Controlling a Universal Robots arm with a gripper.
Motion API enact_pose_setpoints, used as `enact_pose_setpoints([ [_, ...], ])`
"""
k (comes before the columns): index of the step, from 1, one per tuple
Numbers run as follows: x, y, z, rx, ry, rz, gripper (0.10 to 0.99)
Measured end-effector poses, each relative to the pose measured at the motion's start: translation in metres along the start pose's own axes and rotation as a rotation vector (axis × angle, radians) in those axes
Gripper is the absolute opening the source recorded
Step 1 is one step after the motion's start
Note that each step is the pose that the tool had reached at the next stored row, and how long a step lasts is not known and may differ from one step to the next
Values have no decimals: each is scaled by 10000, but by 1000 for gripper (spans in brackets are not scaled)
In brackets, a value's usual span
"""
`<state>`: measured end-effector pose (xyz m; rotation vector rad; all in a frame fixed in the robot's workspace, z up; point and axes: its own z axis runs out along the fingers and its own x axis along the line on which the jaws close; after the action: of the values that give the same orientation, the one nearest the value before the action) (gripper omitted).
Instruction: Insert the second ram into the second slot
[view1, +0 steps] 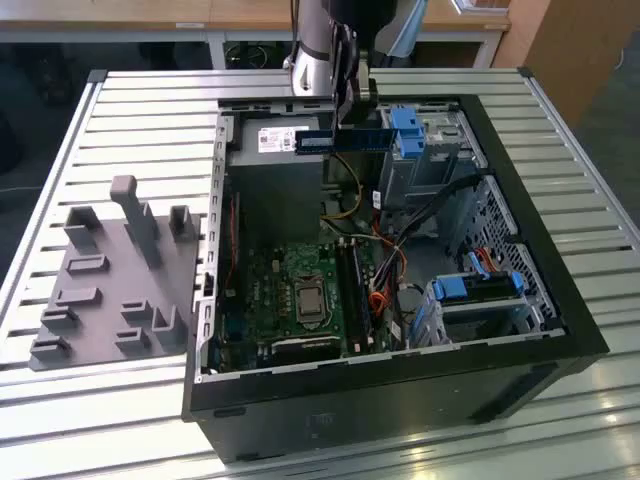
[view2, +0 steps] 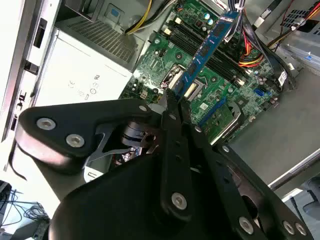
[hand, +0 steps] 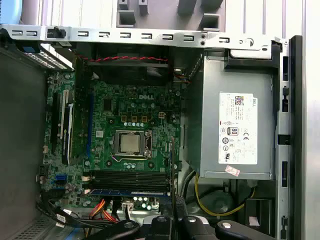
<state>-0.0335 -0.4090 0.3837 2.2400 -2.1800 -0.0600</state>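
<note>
The second ram (view1: 365, 140) is pinched in the gripper (view1: 342, 126), whose fingers are closed flat on the board's two faces. The hold appears to be taken near the middle of its length in the exterior view. It is carried in the air, clear of everything, at the twelve o'clock end of the open computer case (view1: 400, 400). There it hangs above the edge of the power supply (view1: 270, 175).

In the exterior view the stick's long axis is laid along the nine-to-three line. The memory slots (view1: 352, 290) are set on the motherboard (view1: 290, 290) well apart from the stick, toward six o'clock of the gripper. They run roughly twelve to six (tipped a little toward eleven o'clock). The stick is therefore judged to be held crosswise to the slots, not in line with them.

In the second wrist view the second ram (view2: 207, 47) is seen jutting out from the closed gripper (view2: 172, 100), with the board well beyond it. The slots (hand: 130, 176) are shown in the first wrist view as long dark bars. Which of them counts as the second slot cannot be told.
</note>
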Motion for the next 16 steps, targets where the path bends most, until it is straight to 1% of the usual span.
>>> enact_pose_setpoints([
  [9,2,0,-1,-1,1,0,137],
  [12,15,0,0,0,0,0,137],
  [16,53,1,-1,0,0,-1,137],
])
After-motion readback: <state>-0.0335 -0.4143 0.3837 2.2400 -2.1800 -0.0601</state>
